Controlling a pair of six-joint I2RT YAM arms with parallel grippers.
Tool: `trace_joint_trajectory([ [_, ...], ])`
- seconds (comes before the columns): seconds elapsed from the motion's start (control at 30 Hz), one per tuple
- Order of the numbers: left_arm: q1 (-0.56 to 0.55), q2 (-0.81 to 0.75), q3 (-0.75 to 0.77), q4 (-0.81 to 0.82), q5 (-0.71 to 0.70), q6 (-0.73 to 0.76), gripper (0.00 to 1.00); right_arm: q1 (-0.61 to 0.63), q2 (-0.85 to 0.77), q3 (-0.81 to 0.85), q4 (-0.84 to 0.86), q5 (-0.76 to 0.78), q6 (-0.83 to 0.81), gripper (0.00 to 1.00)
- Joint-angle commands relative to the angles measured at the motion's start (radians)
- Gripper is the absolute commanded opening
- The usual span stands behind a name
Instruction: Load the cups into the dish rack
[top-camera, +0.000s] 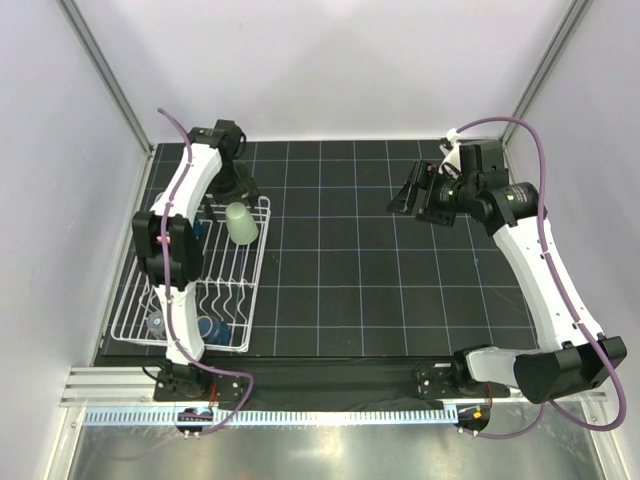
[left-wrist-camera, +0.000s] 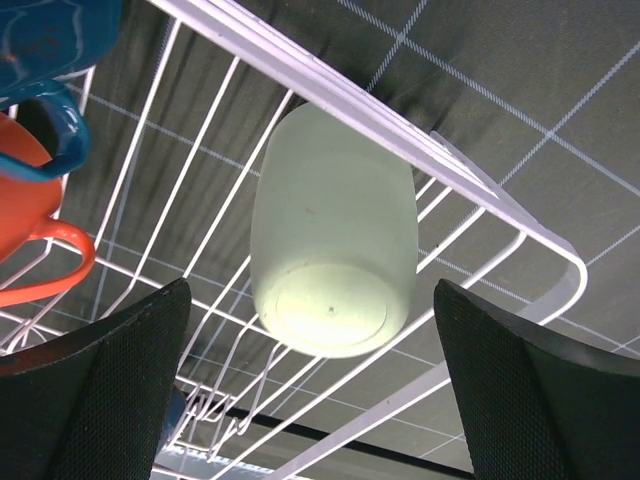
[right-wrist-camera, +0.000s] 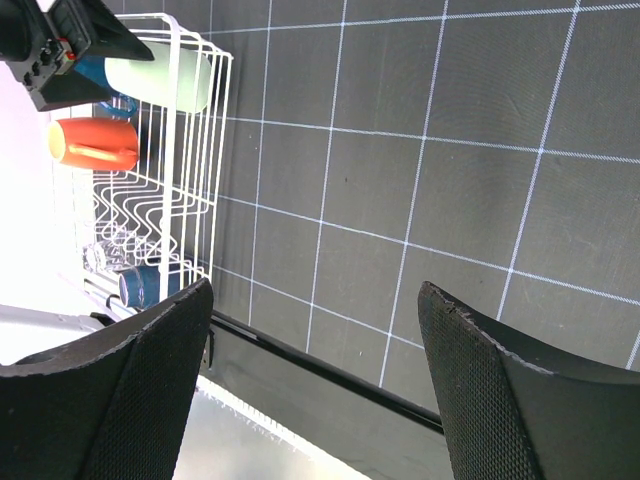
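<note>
The white wire dish rack (top-camera: 258, 262) lies at the left of the mat. The pale green tumbler (top-camera: 240, 222) stands upside down in its far right corner, base towards the left wrist camera (left-wrist-camera: 330, 240). My left gripper (top-camera: 237, 186) is open and empty just behind the tumbler, its jaws wide on either side and apart from it (left-wrist-camera: 315, 400). The orange mug (left-wrist-camera: 25, 220) and a blue mug (left-wrist-camera: 45, 60) sit beside the tumbler. The smaller dark blue mug (top-camera: 213, 328) and the clear glass (top-camera: 155, 323) are at the rack's near end. My right gripper (top-camera: 408, 192) is open and empty over the mat (right-wrist-camera: 310, 390).
The black gridded mat (top-camera: 380, 270) stretches right of the rack. White walls close in the back and sides. A metal rail (top-camera: 330, 412) runs along the near edge. The right wrist view also shows the rack (right-wrist-camera: 215, 150) with the tumbler (right-wrist-camera: 160, 80) and orange mug (right-wrist-camera: 95, 143).
</note>
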Motion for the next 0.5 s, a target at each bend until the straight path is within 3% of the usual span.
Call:
trace_joint_trajectory([
  [0.0, 0.003, -0.073, -0.001, -0.002, -0.042, 0.010, 1.00, -0.004, -0.013, 0.001, 0.027, -0.016, -0.012, 0.83],
  [0.23, 0.005, -0.177, -0.060, 0.033, -0.057, 0.003, 1.00, -0.002, -0.010, -0.006, 0.034, -0.031, -0.012, 0.83],
  [0.47, 0.003, -0.365, -0.185, 0.157, 0.035, 0.000, 1.00, -0.004, -0.020, -0.024, 0.042, -0.019, -0.012, 0.83],
])
